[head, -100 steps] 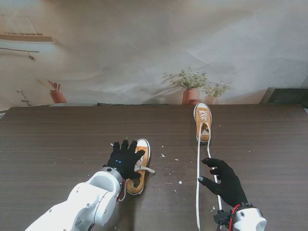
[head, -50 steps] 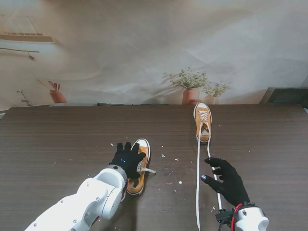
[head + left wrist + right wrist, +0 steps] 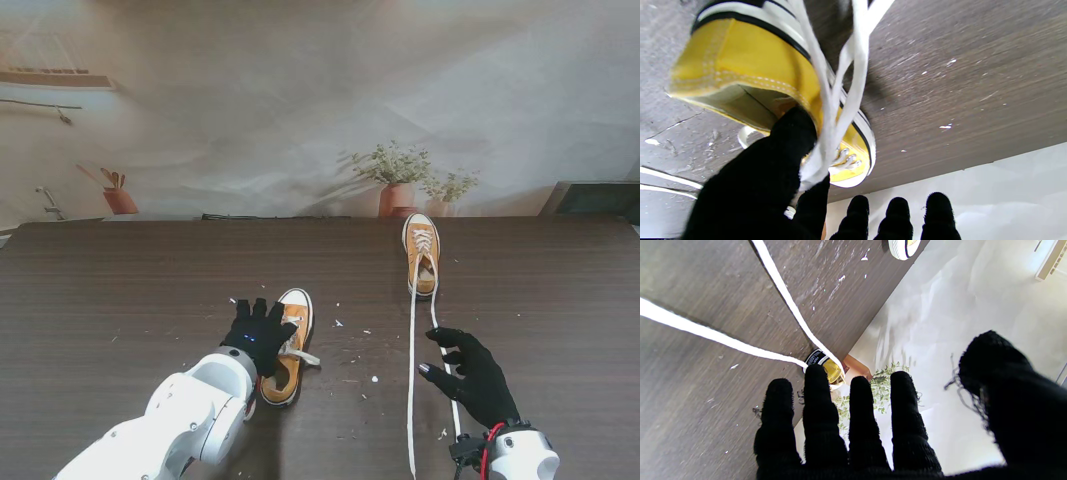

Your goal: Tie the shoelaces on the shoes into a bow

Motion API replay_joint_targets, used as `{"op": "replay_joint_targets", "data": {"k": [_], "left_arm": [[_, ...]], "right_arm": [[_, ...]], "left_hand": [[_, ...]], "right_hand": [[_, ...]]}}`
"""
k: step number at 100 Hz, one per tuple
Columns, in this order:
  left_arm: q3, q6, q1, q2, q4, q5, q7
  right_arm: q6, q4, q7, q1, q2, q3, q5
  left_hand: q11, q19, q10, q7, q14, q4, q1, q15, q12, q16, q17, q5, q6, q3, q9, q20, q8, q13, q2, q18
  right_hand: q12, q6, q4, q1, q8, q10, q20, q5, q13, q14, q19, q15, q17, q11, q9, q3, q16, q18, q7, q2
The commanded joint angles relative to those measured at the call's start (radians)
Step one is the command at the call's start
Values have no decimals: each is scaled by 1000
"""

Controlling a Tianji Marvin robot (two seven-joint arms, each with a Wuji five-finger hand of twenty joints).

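On a dark wood-grain tabletop with broad bare room at its left side, the left hand pinches the white laces of the near yellow shoe. Across a flecked open strip, the right hand hovers unclenched, grasping nothing, between two long laces trailing toward me from the far shoe at the far edge, before potted plants and a pale backdrop.
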State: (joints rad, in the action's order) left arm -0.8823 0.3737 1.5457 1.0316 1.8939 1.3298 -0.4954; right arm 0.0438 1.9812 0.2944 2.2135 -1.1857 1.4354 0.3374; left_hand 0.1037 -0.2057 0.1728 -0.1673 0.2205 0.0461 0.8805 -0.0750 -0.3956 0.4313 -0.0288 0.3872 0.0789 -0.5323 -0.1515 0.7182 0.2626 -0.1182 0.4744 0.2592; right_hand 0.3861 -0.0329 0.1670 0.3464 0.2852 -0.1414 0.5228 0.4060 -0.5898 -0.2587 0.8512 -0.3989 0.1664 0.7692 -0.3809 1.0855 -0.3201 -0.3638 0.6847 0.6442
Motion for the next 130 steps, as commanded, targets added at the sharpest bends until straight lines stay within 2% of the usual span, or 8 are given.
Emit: {"op": "replay_joint_targets", "data": {"k": [1,16,31,43,54,59,71,130], "left_arm": [[26,8,-32,-2,-30,-26,4],[90,41,-90,-4,-91,-68,42],[144,73,-126,4,-167,-104,185],[164,91,-139,19,-226,-139,333],[157,84,-142,37,-265,-206,445],[150,76,-143,43,-279,-231,479],[136,55,-150,56,-314,-252,557],[210,-129,-473,144,-705,-367,950]], "right_arm": [[5,8,-12,8,1,-1,-1],[11,11,-6,15,0,4,-1],[9,10,-5,13,-1,6,-5],[5,11,-11,13,-1,7,-12],[2,12,-13,13,-1,7,-16],[0,13,-15,14,-1,8,-18],[-2,12,-16,12,-1,8,-20],[-31,-3,-38,-12,3,-2,-25]], "left_hand": [[11,-3,1,10,14,5,34,-2,-14,14,-5,10,-5,-19,12,-6,11,-21,22,27],[30,-6,-8,-1,40,2,51,-8,-16,15,-19,13,-48,-29,3,-7,14,-52,5,40],[107,-48,-19,-98,65,-17,177,-53,-21,49,-94,30,-154,105,-33,7,27,-151,-170,75],[193,-426,-32,-261,50,-35,332,-279,-12,149,-197,155,-193,190,-176,81,43,-333,-282,102],[290,-968,-1,-498,17,-1,342,-535,-123,255,-273,380,-182,-6,-477,-79,144,-511,-200,88],[308,-1071,-7,-625,-2,20,362,-631,-310,284,-327,435,-180,-62,-636,-69,220,-575,-135,62],[376,-1211,-19,-788,-1,35,398,-851,-538,328,-372,413,-170,-85,-692,-21,353,-562,-93,-18],[361,-1198,-17,-743,-11,43,407,-879,-562,275,-361,395,-155,-59,-685,-24,322,-545,-96,-2]], "right_hand": [[-13,33,-8,12,2,-8,8,1,-16,-3,14,17,3,-10,-13,-31,9,-1,-15,-12],[-13,35,-8,14,3,-10,9,4,-17,-3,15,17,4,-10,-15,-31,9,-1,-14,-13],[-13,37,-9,14,3,-11,9,10,-20,-3,17,16,5,-10,-21,-29,8,-1,-13,-20],[-13,38,-10,12,3,-15,9,22,-21,-5,17,16,6,-10,-28,-30,8,-4,-12,-29],[-14,40,-11,11,3,-18,9,32,-24,-6,18,16,7,-11,-36,-31,8,-5,-12,-34],[-15,41,-11,10,2,-21,8,37,-24,-9,18,17,7,-13,-37,-32,8,-5,-13,-38],[-15,45,-11,10,1,-22,8,42,-24,-7,19,17,7,-15,-40,-35,8,-5,-16,-41],[-16,51,-11,3,2,-24,6,46,-27,-7,22,16,7,-21,-48,-48,8,-5,-24,-48]]}}
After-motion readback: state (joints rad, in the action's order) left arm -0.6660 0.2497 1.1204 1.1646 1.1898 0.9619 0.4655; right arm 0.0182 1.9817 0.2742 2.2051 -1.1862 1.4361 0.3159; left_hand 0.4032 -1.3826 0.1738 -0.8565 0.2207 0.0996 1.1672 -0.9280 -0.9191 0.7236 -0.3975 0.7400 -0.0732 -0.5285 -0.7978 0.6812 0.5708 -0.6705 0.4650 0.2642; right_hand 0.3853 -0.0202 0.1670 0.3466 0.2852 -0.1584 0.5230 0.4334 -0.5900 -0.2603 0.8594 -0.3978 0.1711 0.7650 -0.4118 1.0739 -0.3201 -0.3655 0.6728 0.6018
